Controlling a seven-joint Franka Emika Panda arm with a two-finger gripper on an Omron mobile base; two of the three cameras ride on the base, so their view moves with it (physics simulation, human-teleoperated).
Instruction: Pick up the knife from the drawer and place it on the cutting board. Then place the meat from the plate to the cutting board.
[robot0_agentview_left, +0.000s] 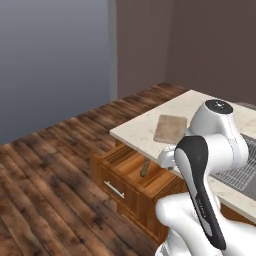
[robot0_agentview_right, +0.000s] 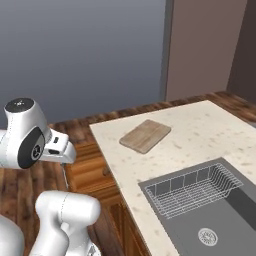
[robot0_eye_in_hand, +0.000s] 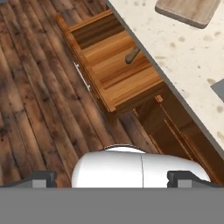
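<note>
The drawer (robot0_eye_in_hand: 114, 72) of orange-brown wood stands pulled out below the counter edge, its silver bar handle (robot0_eye_in_hand: 82, 77) facing the floor side. The knife (robot0_eye_in_hand: 132, 54) lies inside, dark handle showing and the blade tucked under the counter's lip; it also lies in the drawer (robot0_agentview_left: 131, 172) as the knife (robot0_agentview_left: 145, 167). The cutting board (robot0_agentview_left: 170, 128) rests bare on the pale counter, seen too as the cutting board (robot0_agentview_right: 145, 135). My gripper (robot0_eye_in_hand: 111, 179) hovers well above the drawer, open, its fingertips (robot0_eye_in_hand: 40, 179) wide apart with nothing between them. Meat and plate are out of view.
A speckled cream counter (robot0_agentview_right: 200, 135) runs to the right, with a grey sink (robot0_agentview_right: 210, 220) holding a wire rack (robot0_agentview_right: 192, 187). Dark wooden floor (robot0_agentview_left: 45, 175) spreads left of the cabinet. My own arm (robot0_agentview_left: 200, 170) blocks part of the drawer's right side.
</note>
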